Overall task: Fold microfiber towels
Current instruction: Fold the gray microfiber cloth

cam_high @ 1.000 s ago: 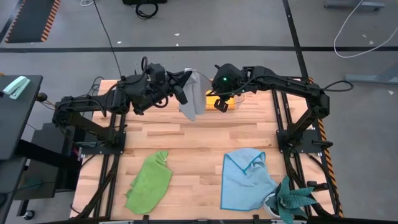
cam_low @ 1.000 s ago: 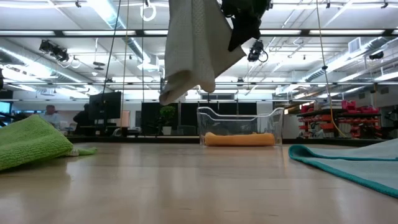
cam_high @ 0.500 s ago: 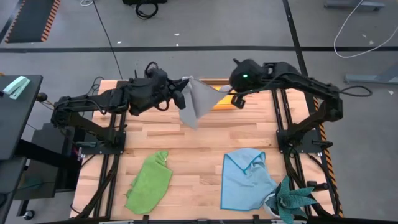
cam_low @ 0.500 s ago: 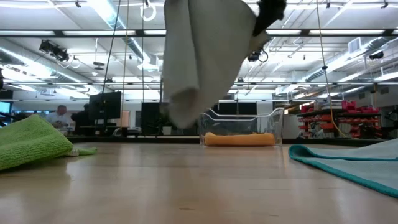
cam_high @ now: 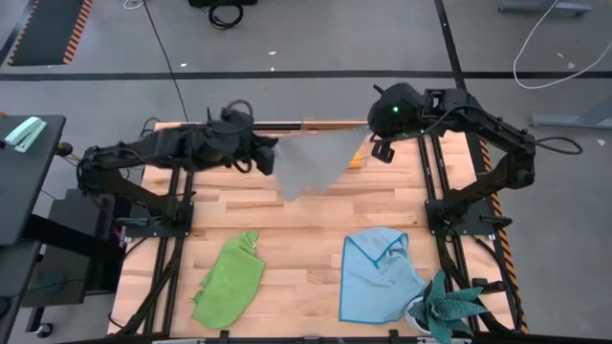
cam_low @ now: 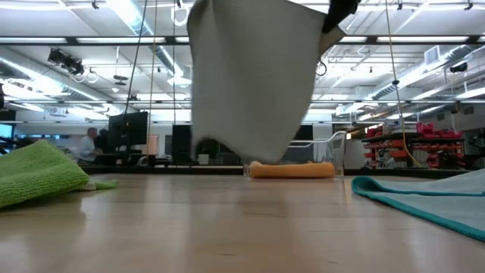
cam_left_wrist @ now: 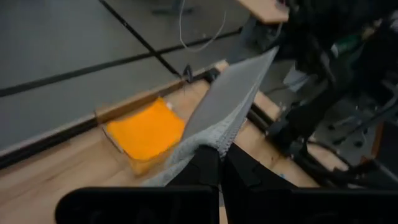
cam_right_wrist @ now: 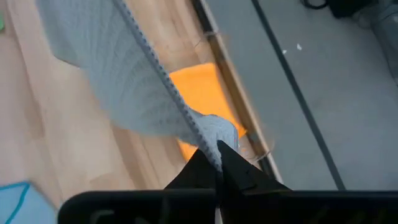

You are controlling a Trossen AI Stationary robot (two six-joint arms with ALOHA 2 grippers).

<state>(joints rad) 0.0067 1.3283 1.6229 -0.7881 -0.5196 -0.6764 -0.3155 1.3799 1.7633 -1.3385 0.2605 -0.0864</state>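
Grey towel [cam_high: 311,161] being stretched flat in the air at the table's twelve o'clock edge.
Left gripper [cam_high: 269,156] is pinching one corner, right gripper [cam_high: 368,144] the other; they are drawing apart, opening the bunched cloth for folding above the orange towel [cam_left_wrist: 145,132].

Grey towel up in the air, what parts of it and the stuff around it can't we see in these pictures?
- Grey towel: low view cuts off its top edge, so the left grip is hidden there.
- Clear box: low view, the hanging towel covers its left part.
- Orange towel: high view, almost all hidden behind the grey towel.
- Left gripper, right gripper: high view, the fingertips are hidden by the grey towel.
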